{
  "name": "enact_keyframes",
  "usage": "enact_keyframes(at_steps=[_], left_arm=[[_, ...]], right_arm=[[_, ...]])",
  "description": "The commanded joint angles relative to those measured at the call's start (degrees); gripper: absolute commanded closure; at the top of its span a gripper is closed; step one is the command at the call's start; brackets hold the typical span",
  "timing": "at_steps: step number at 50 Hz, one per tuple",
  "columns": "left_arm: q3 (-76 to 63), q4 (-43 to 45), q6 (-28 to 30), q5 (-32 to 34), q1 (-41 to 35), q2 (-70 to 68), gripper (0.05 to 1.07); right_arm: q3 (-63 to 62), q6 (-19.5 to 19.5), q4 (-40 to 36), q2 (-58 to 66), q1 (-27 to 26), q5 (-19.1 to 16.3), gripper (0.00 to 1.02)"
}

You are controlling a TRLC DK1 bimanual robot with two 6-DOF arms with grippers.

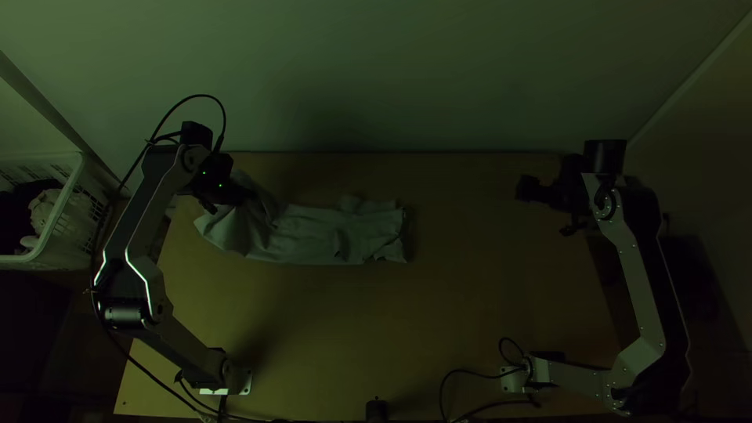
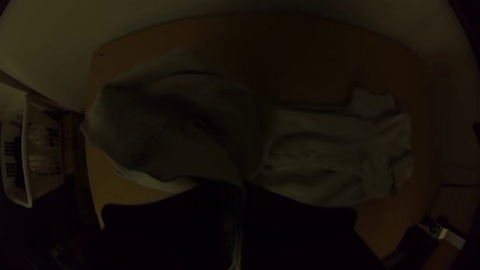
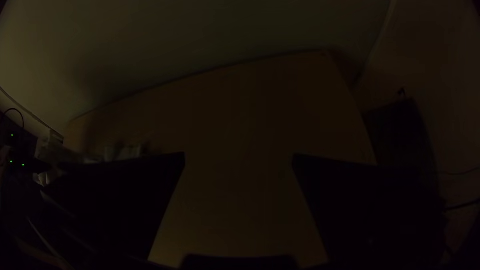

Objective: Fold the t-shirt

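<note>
Cloth of the t-shirt (image 1: pixel 313 231) is pinched in the left gripper (image 1: pixel 249 196), whose two flat fingers stand nearly together with a thin fold of fabric between them. In the left wrist view, that fold runs down into the narrow gap at the left gripper (image 2: pixel 239 192), and the part of the garment just beyond the fingertips bulges up in a loose, rounded bunch. From this grip the rest of the t-shirt stretches out along the table (image 1: pixel 470 313) toward the right arm's side, lying as a long, narrow, wrinkled strip, its far end uneven, with a small piece jutting from the edge nearer the wall (image 1: pixel 439 70). Which part of the garment is pinched I cannot tell.

Well apart from that far end, on the other side of the table, is the right gripper (image 1: pixel 542 211). It is opened wide: in the right wrist view, the two fingers of the right gripper (image 3: pixel 239 157) stand far from each other, bare tabletop visible between them. A light slatted basket (image 1: pixel 66 192) with cloth inside stands outward of the left gripper, beyond the table's side edge.
</note>
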Motion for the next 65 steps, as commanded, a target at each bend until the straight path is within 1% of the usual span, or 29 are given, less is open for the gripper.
enact_keyframes(at_steps=[1, 17, 23, 33, 39, 51, 55, 56, 57, 58, 61, 62, 63, 65], left_arm=[[3.88, -2.39, -2.58, 0.07, -3.80, -1.84, 1.05], [16.88, -8.45, -11.98, 0.07, -16.81, 6.24, 1.05], [20.93, -9.06, -14.53, -0.02, -22.08, 10.20, 1.05], [29.10, -11.00, -18.75, 0.07, -28.50, 17.93, 1.05], [30.68, -9.33, -20.86, -0.02, -32.54, 21.01, 1.05], [31.39, -5.64, -24.73, -0.02, -38.08, 25.32, 1.05], [31.39, -1.77, -26.31, -0.02, -38.96, 26.11, 1.03], [31.39, -0.72, -27.36, -0.02, -38.96, 26.28, 0.99], [31.39, -0.01, -28.42, 0.24, -39.05, 26.46, 0.91], [31.39, 0.60, -29.12, 0.77, -39.31, 26.55, 0.80], [31.30, 2.80, -29.12, 3.67, -39.58, 27.07, 0.30], [31.21, 2.71, -29.30, 4.55, -39.58, 27.34, 0.16], [31.21, 2.89, -29.12, 6.04, -39.75, 27.60, 0.08], [31.21, 4.91, -28.94, 7.89, -39.75, 27.86, 0.09]], right_arm=[[-1.65, 0.95, 0.71, -1.76, 0.32, 0.27, 0.04], [-4.12, 1.92, 1.24, -3.95, 0.32, 0.36, 0.04], [-4.91, 2.45, 1.33, -4.83, 0.32, 0.36, 0.04], [-6.84, 2.45, 1.68, -6.68, -0.38, 0.36, 0.04], [-8.33, 2.45, 1.86, -8.00, -0.91, 0.36, 0.04], [-11.94, 2.97, 3.61, -10.46, -0.82, 0.36, 0.04], [-13.08, 3.41, 4.32, -10.98, -0.64, 0.27, 0.04], [-13.34, 3.50, 4.41, -11.16, -0.47, 0.36, 0.04], [-13.61, 3.68, 4.58, -11.25, -0.38, 0.27, 0.04], [-13.87, 4.12, 4.58, -11.34, -0.29, 0.36, 0.04], [-14.49, 4.56, 4.67, -11.69, 0.59, 0.36, 0.04], [-14.75, 4.73, 4.84, -11.78, 0.67, 0.36, 0.04], [-15.01, 4.91, 5.02, -11.86, 0.76, 0.36, 0.04], [-15.45, 5.00, 5.11, -12.04, 1.03, 0.36, 0.04]])
